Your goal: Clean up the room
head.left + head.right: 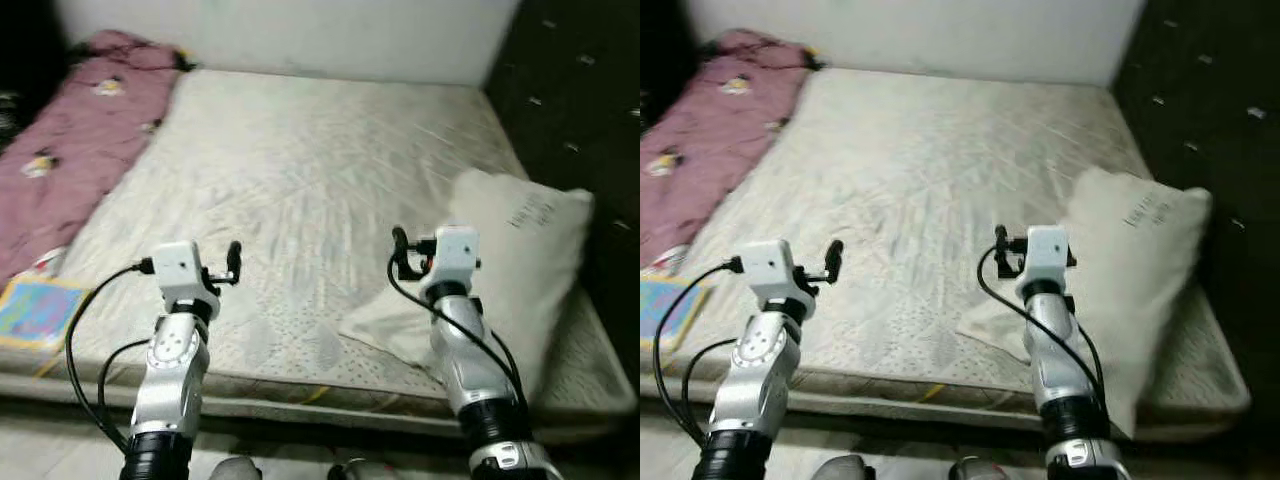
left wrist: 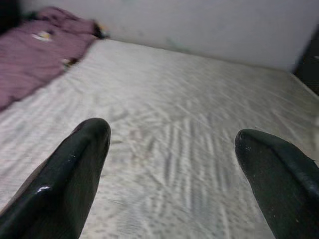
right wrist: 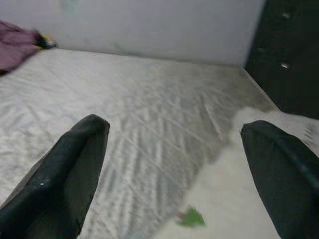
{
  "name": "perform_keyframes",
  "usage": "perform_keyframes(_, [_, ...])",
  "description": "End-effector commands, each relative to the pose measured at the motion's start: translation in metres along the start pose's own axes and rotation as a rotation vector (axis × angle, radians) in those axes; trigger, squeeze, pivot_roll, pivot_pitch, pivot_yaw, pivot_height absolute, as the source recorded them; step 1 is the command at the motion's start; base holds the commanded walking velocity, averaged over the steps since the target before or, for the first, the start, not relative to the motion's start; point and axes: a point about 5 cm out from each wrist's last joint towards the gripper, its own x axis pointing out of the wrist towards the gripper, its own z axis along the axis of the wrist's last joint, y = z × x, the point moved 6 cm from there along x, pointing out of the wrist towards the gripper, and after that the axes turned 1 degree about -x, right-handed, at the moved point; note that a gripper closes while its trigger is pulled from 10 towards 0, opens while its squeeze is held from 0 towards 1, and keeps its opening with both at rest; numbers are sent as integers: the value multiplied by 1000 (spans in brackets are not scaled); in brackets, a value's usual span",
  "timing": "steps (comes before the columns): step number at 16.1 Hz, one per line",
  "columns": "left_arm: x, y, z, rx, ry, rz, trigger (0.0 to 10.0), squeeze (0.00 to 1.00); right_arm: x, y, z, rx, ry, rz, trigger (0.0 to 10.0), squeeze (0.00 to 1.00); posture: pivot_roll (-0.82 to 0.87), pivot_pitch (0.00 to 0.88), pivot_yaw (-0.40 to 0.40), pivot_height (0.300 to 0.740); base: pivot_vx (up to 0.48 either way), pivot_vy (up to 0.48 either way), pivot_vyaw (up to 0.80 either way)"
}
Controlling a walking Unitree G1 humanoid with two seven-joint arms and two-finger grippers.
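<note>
**Both end effectors raised over the bed edge, nothing gripped yet**

We note the scene from the robot's left across to its right.

Well to the left of the left end effector [image 1: 234, 262], a pink blanket [image 1: 75, 130] lies bunched along the far left side of the mattress [image 1: 300, 170]. A colourful flat item, perhaps a book [image 1: 35, 310], sits on the near left corner, beside and below that end effector. We judge both to be loose clutter left where they were dropped, so likely candidates for tidying.

The left end effector hovers above the near edge of the mattress, touching nothing. Its wrist view shows the two black fingers [image 2: 65, 174] spread wide, with bare mattress between them. We read this as a ready posture: open, aimed along the bed, with no target chosen.

The right end effector [image 1: 400, 252] hangs at about the same height, apart from the left one. Its fingers [image 3: 65, 169] are likewise spread and hold nothing. Just to its right lies a white pillow [image 1: 500, 260], askew, its near corner reaching under the right arm. In the right wrist view the pillow's pale cloth sits beside the right-hand finger; a small green mark shows there, which we cannot identify.

Our judgement: the pillow is the nearest thing to handle, and its skewed lie suggests it needs squaring to the head of the bed.
</note>
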Motion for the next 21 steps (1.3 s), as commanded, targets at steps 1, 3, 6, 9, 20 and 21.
perform_keyframes(1, [-3,0,0,5,4,-3,10000,0,-1,1,3,6,-15,6,10000,0,39,0,-9,740,0,0,-800])
perform_keyframes(3, [-1,0,5,38,-12,0,10000,0,-7,7,5,-15,-31,46,10000,0,27,0,-12,740,0,0,-800])
perform_keyframes(6, [2,2,10,64,-33,2,10000,0,-10,15,14,-27,-64,109,10000,0,14,0,-24,740,0,0,-267])
perform_keyframes(9, [0,2,14,63,-47,2,10000,0,-13,25,23,-57,-93,170,10000,0,23,0,-35,740,0,-185,0])
perform_keyframes(20, [2,0,18,47,-53,-4,10000,0,-16,31,27,-78,-90,222,10000,0,8,8,-41,740,0,-469,0])
perform_keyframes(21, [2,0,18,47,-52,-5,10000,0,-16,32,27,-79,-90,224,10000,0,8,8,-42,740,0,-472,0])
